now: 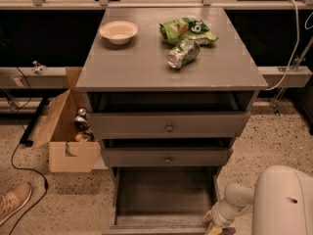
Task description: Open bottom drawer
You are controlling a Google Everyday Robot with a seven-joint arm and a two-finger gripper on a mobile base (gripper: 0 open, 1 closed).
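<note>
Down near speckled floor (276,141), tool (213,225) sits beside open bottom drawer (164,197), grip unclear.

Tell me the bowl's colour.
Cream bowl, camera view; gripper sits at the front-right corner of the open bottom drawer.

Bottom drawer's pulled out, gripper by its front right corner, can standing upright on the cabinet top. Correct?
One thing is off: the can is not upright. It lies on its side on the cabinet top, as the camera view shows. The rest holds: the bottom drawer is pulled out, and the gripper is by its front right corner.
</note>
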